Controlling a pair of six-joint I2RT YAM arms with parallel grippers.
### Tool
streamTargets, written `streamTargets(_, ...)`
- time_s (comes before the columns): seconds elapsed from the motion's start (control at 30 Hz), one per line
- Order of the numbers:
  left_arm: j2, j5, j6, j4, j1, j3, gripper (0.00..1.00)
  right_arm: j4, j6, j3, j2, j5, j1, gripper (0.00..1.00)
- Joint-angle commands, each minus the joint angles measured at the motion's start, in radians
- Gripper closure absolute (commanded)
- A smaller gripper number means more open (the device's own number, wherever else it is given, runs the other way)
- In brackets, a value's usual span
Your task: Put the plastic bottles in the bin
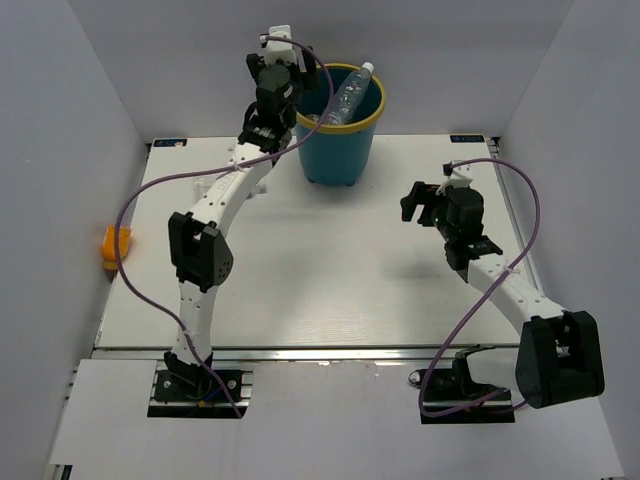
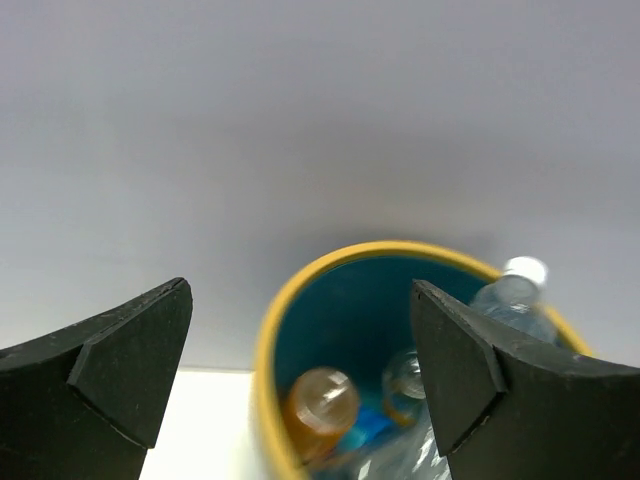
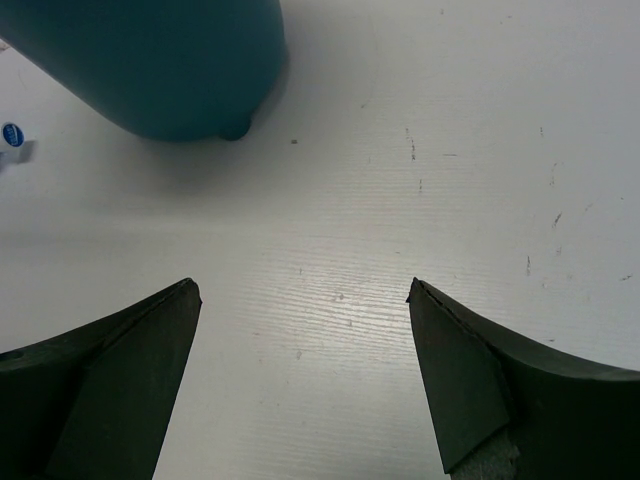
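Observation:
The teal bin (image 1: pixel 340 140) with a yellow rim stands at the back middle of the table. A clear bottle (image 1: pixel 352 92) with a white cap leans out over its rim. In the left wrist view the bin (image 2: pixel 262 350) holds an orange bottle (image 2: pixel 320 400), a clear bottle (image 2: pixel 405 375) and the white-capped bottle (image 2: pixel 515 290). My left gripper (image 1: pixel 298 80) is open and empty, just left of the bin's rim and above it; it also shows in the left wrist view (image 2: pixel 300 370). My right gripper (image 1: pixel 412 205) is open and empty above bare table, right of the bin; its wrist view (image 3: pixel 300 380) shows the bin's base (image 3: pixel 160 60).
A small orange object (image 1: pixel 115 245) lies beyond the table's left edge. White walls close in the back and both sides. A bottle with a blue-and-white cap lies on the table (image 3: pixel 450 200) near the bin's base.

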State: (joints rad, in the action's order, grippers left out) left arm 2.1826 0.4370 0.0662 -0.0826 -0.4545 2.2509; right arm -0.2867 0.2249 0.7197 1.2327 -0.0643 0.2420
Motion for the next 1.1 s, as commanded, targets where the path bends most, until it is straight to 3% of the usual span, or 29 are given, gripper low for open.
streamTargets(0.0,-0.19,0.12,-0.016,0.151,0.045,-0.065,0.02,-0.019,-0.007,0.053,0.008,0.015,-0.006,0.11)
streamTargets(0.07,-0.274,0.114,-0.017,0.207,0.086,-0.111,0.02,-0.016,-0.009,0.055,0.008,0.014,-0.006,0.11)
streamTargets(0.2,-0.414,0.106,-0.038,0.282,0.272,-0.284,0.02,-0.017,-0.007,0.053,0.007,0.017,-0.004,0.11)
streamTargets(0.4,-0.598,0.05,-0.207,0.158,0.479,-0.707,0.02,-0.04,-0.01,0.056,0.03,0.017,-0.006,0.11)
streamTargets(0.47,-0.606,0.052,-0.253,0.174,0.514,-0.804,0.02,-0.029,-0.01,0.072,0.051,0.005,-0.006,0.11)
streamTargets(0.6,-0.58,0.214,-0.393,0.192,0.542,-0.922,0.02,-0.026,-0.007,0.083,0.077,0.021,-0.006,0.11)
streamTargets(0.73,-0.537,0.304,-0.459,0.094,0.593,-1.047,0.02,-0.035,-0.004,0.083,0.086,0.034,-0.006,0.11)
streamTargets(0.93,-0.509,0.223,-0.389,0.041,0.753,-1.142,0.02,-0.048,0.001,0.095,0.103,0.041,-0.013,0.11)
streamTargets(1.03,-0.569,0.12,-0.318,-0.014,0.819,-1.261,0.02,-0.051,0.008,0.096,0.108,0.046,-0.023,0.11)
streamTargets(1.07,-0.61,0.097,-0.319,-0.101,0.836,-1.304,0.02,-0.052,0.013,0.096,0.108,0.055,-0.026,0.11)
